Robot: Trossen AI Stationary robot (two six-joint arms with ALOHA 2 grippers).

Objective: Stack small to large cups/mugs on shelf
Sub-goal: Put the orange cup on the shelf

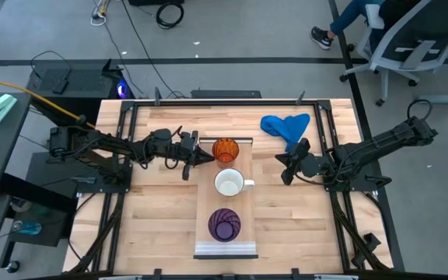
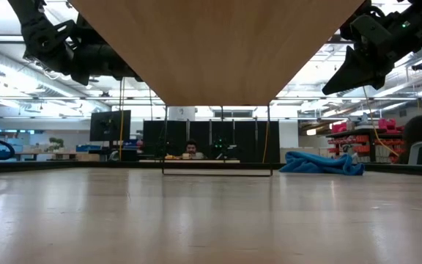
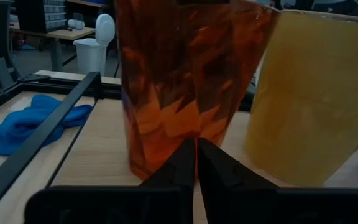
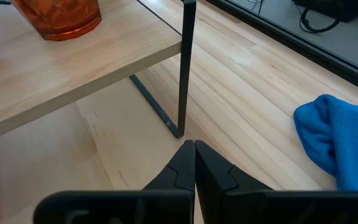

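place: robotics lab, open-plan | rig: butcher-block table point(image 1: 286, 225) in a black metal frame point(image 1: 347, 210) | floor: grey, loose cables point(image 1: 142, 43), office chair point(image 1: 411, 43) | background: monitors point(image 2: 110, 125), stocked racks point(image 2: 354, 138), seated person point(image 2: 191, 149)

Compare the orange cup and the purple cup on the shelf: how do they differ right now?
The orange cup stands at the shelf's end nearest the left end effector; the purple cup stands at the opposite end, with the white mug between them. The purple cup's mouth looks slightly wider than the orange cup's. Orange is translucent amber-red; purple is dark violet. Both are upright, handleless and on the shelf.
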